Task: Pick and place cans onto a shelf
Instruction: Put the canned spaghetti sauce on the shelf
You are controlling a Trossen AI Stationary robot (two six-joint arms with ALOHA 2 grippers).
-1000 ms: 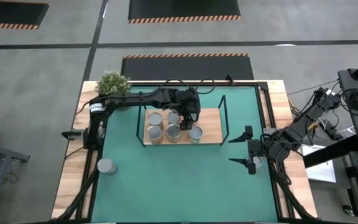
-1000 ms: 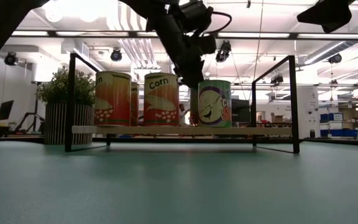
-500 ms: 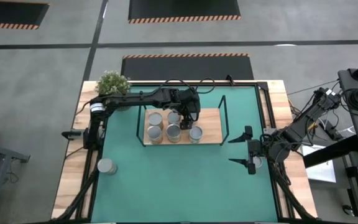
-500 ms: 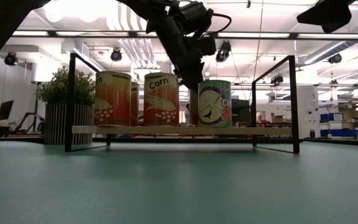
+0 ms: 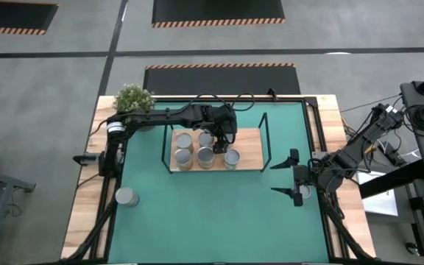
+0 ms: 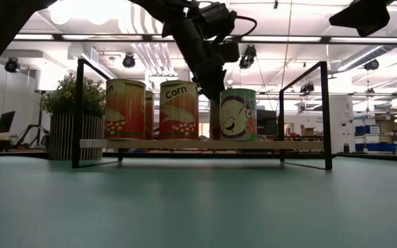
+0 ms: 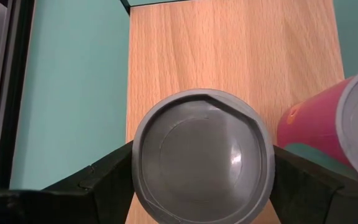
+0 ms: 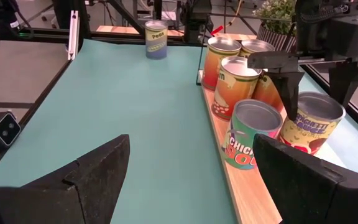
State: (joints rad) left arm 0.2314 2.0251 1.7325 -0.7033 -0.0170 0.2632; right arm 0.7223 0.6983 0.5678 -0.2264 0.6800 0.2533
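High view: the left gripper (image 5: 223, 138) is over the shelf (image 5: 250, 158), among the cans; the right gripper (image 5: 293, 177) waits right of it, jaws wide, empty. Left wrist view: both fingers (image 7: 107, 177) flank a can (image 7: 202, 155) on the board, touching its rim.

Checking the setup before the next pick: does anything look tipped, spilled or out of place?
Nothing stands out. The cans on the shelf stand upright; two cans wait upright on the mat.
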